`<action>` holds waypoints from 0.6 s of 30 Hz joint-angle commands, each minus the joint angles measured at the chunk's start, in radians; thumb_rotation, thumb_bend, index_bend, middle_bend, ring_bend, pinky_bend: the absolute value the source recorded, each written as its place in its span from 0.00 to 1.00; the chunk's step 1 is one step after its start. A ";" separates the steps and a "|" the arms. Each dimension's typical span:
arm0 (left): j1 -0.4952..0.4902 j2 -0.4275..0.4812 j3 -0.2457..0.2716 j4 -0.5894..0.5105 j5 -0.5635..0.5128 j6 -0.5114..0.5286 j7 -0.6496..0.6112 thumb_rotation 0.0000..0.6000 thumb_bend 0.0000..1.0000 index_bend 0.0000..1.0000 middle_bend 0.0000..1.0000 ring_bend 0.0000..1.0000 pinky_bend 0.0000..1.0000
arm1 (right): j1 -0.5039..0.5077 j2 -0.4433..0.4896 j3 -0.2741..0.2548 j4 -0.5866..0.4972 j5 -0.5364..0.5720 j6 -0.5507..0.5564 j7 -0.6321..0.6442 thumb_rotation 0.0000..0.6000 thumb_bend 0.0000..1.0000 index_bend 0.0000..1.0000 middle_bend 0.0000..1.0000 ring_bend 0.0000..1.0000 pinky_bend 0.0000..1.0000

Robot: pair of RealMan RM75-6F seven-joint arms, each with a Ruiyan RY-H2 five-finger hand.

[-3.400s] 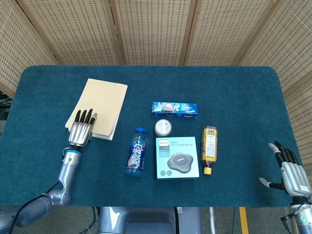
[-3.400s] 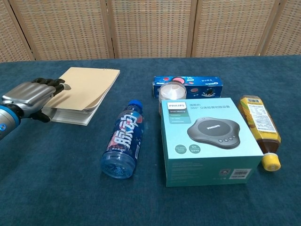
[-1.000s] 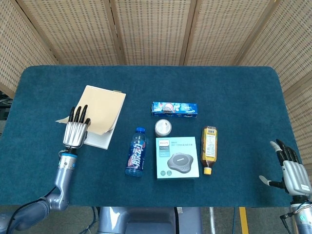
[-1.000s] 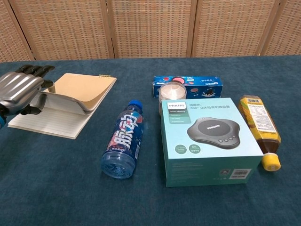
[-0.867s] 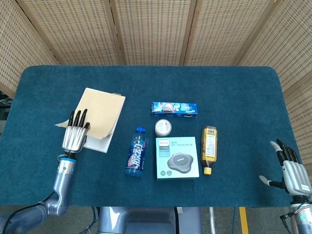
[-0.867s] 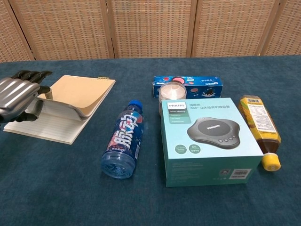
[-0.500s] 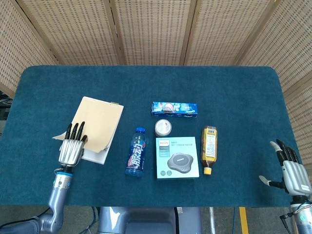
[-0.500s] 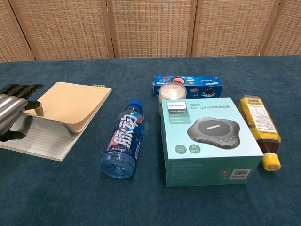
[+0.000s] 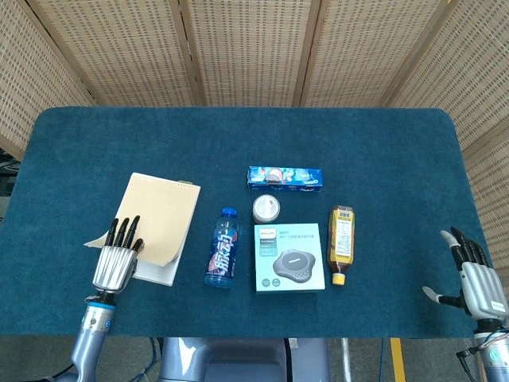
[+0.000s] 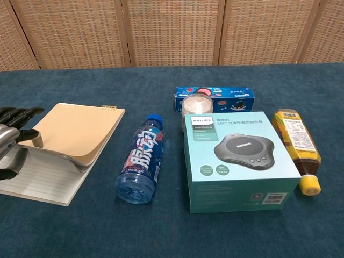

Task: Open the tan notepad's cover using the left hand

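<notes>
At the near left of the blue table [image 9: 382, 143], the left hand [image 9: 113, 261] is seen with a corner of the tan cover [image 10: 72, 131] pinched between thumb and fingers, the cover raised in a soft curve above the lined pages [image 10: 37, 183]. The tan notepad [image 9: 159, 223] lies just beside the left hand, with its bound far edge resting on the cloth and only its cover's near-left corner lifted. The cover is judged to be light, thin card that bends easily and could crease or slip if squeezed at one point; the free near-left corner is judged the best place for it to be held, well away from the binding. To the right a blue drink bottle [image 9: 222, 247] is laid on its side near the notepad, then a cookie box [image 9: 285, 178], a white lid [image 9: 266, 208], a boxed speaker [image 9: 290, 258] and an amber bottle [image 9: 341, 243]. At the far right edge, the right hand [image 9: 475, 285] is held empty with its fingers apart, well apart from everything.
</notes>
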 commanded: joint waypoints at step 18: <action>0.132 0.062 0.110 -0.086 0.134 0.106 -0.030 1.00 0.72 0.80 0.00 0.00 0.00 | 0.000 0.001 -0.002 -0.006 -0.001 0.000 -0.008 1.00 0.05 0.03 0.00 0.00 0.00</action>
